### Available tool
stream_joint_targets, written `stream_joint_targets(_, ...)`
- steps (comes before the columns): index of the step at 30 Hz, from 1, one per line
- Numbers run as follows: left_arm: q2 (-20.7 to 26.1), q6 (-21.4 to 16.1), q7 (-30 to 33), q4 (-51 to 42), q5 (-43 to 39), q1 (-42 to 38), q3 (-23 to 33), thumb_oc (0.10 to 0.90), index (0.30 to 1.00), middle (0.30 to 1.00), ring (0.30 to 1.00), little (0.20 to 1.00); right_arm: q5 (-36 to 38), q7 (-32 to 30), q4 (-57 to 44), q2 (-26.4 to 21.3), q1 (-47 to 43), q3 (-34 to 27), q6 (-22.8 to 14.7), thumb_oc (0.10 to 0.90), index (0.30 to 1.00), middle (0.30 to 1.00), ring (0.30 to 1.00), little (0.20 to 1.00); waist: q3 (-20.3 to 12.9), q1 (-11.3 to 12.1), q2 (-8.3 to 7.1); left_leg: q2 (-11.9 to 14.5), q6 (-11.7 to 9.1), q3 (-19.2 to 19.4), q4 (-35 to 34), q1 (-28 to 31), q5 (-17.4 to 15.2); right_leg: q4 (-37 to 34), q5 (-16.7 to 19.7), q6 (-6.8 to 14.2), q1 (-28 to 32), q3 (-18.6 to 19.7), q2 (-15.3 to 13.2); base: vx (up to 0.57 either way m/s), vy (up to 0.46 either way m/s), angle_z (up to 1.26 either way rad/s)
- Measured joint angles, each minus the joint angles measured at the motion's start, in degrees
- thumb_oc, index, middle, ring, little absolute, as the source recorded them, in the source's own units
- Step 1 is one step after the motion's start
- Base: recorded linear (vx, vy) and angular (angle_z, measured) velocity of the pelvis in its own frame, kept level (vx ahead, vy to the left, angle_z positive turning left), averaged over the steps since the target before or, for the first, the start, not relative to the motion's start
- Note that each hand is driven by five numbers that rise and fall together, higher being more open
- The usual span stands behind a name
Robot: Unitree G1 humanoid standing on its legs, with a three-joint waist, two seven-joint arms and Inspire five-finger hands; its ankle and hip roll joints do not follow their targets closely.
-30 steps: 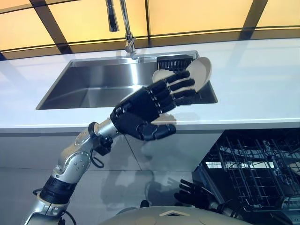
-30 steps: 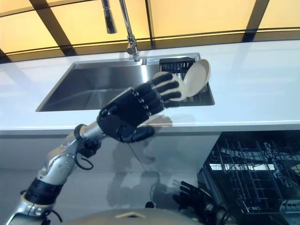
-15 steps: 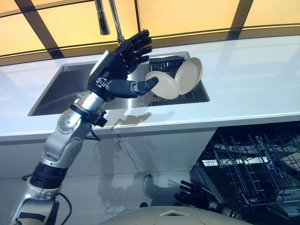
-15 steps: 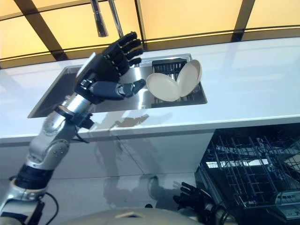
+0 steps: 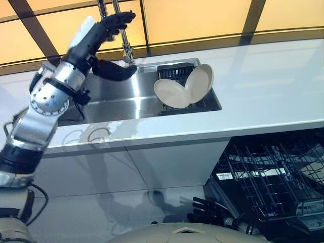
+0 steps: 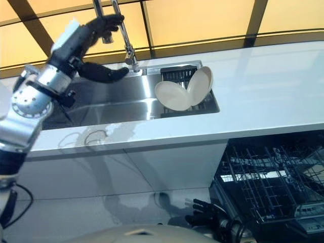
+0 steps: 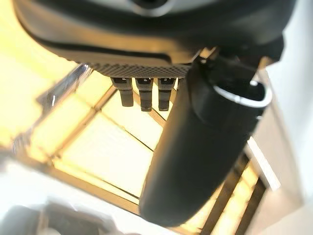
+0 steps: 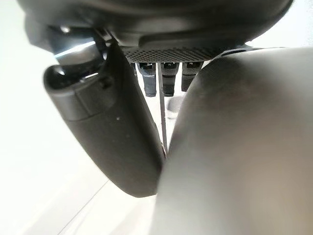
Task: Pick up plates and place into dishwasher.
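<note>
Cream plates [image 5: 172,93] lean together in the sink [image 5: 116,98] rack at 12 o'clock, ungrasped. Our left hand [image 5: 101,30] hangs released at 10 o'clock by the faucet [image 5: 123,45]. We judge the reach step pending: move it toward 1 o'clock.
</note>
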Motion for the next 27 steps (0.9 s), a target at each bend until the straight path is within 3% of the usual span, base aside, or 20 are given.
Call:
stream_joint_targets(5,1.61,-2.4,0.23,0.6,4.98,-6.01,-7.01,0.8,0.9,0.9,0.9,0.9,-0.06,-0.01,0.03,-0.54,0.14,0.07,0.08,0.8,0.9,0.9,0.9,0.9,-0.87,-0.95,1.2,-0.02,0.02,0.82,0.0,0.01,-0.16,0.01,0.15,-0.21,-0.29,0.7,-0.01,0.02,-0.009,-0.07)
stream_joint_targets(8,2.5,-2.35,-1.26,1.95,6.49,-10.77,-13.89,0.8,0.9,0.9,0.9,0.9,-1.24,-0.02,0.01,-0.89,0.04,0.31,0.03,0.8,0.9,0.9,0.9,0.9,-1.37,-1.93,1.93,0.02,-0.03,1.12,-0.01,-0.06,-0.21,0.11,0.11,-0.09,-0.53,1.03,0.03,0.02,-0.021,-0.08)
stream_joint_targets(12,2.5,-1.87,-3.47,2.32,6.49,-12.45,-18.12,0.8,0.9,0.9,0.9,0.9,-4.49,-0.97,-0.82,-1.23,-0.42,0.57,-0.12,0.8,0.9,0.9,0.9,0.9,-1.64,-3.51,2.64,0.3,-0.12,1.66,-0.02,-0.29,-0.27,0.23,0.15,-0.11,-0.92,1.33,0.25,0.01,-0.012,-0.08)
stream_joint_targets(19,1.25,-1.0,-5.77,6.41,6.4,-12.54,-21.23,0.8,0.9,0.9,0.9,0.9,-8.25,-2.41,-3.09,-2.64,-1.24,2.15,-0.07,0.8,0.9,0.9,0.9,0.9,-0.72,-4.62,4.54,0.49,-0.31,2.18,-0.01,-0.29,-0.38,0.26,0.18,-0.15,-1.18,1.75,0.46,0.02,-0.005,-0.03)
stream_joint_targets(27,0.46,-0.78,-6.0,13.02,6.49,-12.83,-24.22,0.8,0.9,0.9,0.9,0.9,-9.53,-3.84,-4.25,-3.37,-2.64,2.11,0.0,0.8,0.9,0.9,0.9,0.9,2.59,-6.06,5.9,0.41,-0.33,3.39,0.0,-0.8,-0.4,0.28,0.34,-0.17,-2.0,2.6,0.39,0.02,0.019,-0.05)
